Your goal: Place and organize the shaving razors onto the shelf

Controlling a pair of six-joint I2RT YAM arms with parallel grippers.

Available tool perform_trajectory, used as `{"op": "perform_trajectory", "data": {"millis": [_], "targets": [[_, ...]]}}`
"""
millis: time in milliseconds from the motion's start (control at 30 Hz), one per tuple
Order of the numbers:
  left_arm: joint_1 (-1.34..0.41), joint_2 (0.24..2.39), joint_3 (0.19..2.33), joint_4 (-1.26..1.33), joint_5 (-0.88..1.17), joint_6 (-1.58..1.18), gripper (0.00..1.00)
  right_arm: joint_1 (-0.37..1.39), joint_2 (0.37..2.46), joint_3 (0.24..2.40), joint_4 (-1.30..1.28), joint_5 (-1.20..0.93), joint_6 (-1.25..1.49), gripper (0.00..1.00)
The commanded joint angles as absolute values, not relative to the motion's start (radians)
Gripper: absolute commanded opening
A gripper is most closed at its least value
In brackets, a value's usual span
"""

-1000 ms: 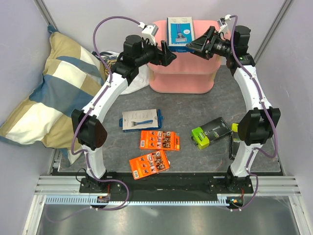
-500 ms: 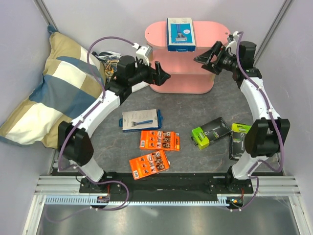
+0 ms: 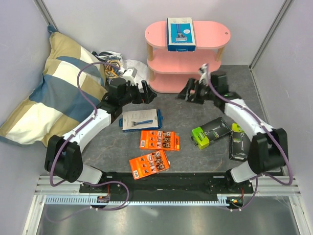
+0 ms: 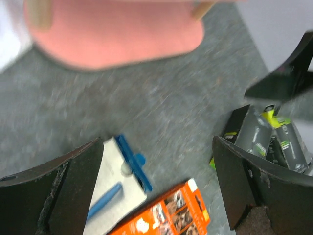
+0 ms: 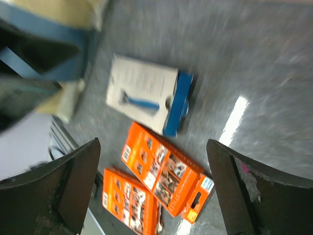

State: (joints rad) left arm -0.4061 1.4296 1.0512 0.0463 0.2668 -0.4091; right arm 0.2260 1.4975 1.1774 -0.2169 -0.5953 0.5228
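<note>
Left pincer (image 3: 148, 92) agape, right pincer (image 3: 184, 92) agape, both arms low before shelf (image 3: 211, 30)

No words, brands or numbers can be read anywhere. The white box (image 3: 141, 119), far orange card (image 3: 159, 140), near orange card (image 3: 149, 165), lime-green box (image 3: 210, 132) and the blue box (image 3: 181, 33) on the shelf (image 3: 210, 29) carry print, all too small or blurred.

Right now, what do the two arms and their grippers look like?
Both the left arm and right arm have white links between bulky black joints, and a looping purple cable runs along each. The left gripper and right gripper carry broad black fingers with curved, scuffed edges.
</note>
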Motion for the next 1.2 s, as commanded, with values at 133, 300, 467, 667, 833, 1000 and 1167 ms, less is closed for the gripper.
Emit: {"op": "perform_trajectory", "data": {"millis": [133,300,467,667,833,1000,1167], "targets": [[-0.328,1.348,0.896,-0.038,0.213,-0.607,1.0,0.457,1.738,1.143,-0.084,-0.5,0.442,0.98],[-0.327,1.246,0.799,-0.13,0.192,-0.675,1.0,0.503,1.838,1.244,-0.068,-0.434,0.394,0.98],[-0.327,1.146,0.646,-0.187,0.192,-0.762,1.0,0.52,1.971,1.368,-0.043,-0.414,0.353,0.98],[-0.328,1.1,0.505,-0.129,0.199,-0.86,1.0,0.535,2.088,1.466,-0.011,-0.397,0.347,0.98],[-0.327,1.167,0.459,-0.046,0.202,-0.905,1.0,0.571,2.171,1.529,-0.006,-0.434,0.336,0.98],[-0.324,1.279,0.417,0.147,0.198,-0.998,1.0,0.586,2.221,1.546,0.015,-0.482,0.336,0.98],[-0.318,1.425,0.439,0.241,0.149,-1.029,1.0,0.586,2.204,1.487,0.014,-0.523,0.322,0.95]]}}
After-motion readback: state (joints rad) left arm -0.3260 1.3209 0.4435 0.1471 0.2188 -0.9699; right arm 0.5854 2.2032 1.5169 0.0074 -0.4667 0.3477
